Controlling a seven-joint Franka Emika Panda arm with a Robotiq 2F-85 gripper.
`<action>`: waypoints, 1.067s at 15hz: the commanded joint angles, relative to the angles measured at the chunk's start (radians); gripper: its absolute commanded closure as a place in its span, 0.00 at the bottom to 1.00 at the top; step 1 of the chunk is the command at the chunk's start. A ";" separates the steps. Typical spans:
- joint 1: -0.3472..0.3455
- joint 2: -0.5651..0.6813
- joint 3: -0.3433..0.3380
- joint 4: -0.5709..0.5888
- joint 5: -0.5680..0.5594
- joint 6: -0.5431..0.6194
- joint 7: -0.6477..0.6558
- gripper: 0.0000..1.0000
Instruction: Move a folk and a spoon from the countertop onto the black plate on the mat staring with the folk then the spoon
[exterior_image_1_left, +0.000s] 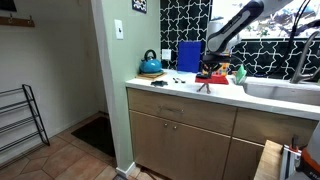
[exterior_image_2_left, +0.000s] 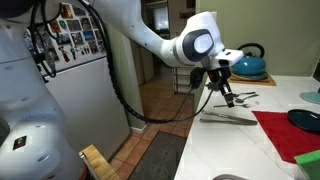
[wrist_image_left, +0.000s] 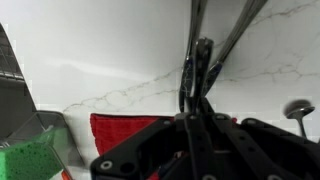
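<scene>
My gripper is clamped on the fork, a thin dark metal shaft running out past the fingertips over the pale countertop. The spoon lies apart from it. Bare counter separates the gripper from the red mat, where the plate sits. The counter's front edge is close.

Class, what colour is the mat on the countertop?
The mat is red, clearest in an exterior view.
</scene>
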 joint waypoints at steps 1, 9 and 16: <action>-0.003 -0.029 -0.007 0.039 0.124 -0.095 -0.213 0.98; -0.054 -0.003 -0.061 0.164 0.171 -0.123 -0.353 0.93; -0.057 0.022 -0.067 0.192 0.172 -0.123 -0.359 0.98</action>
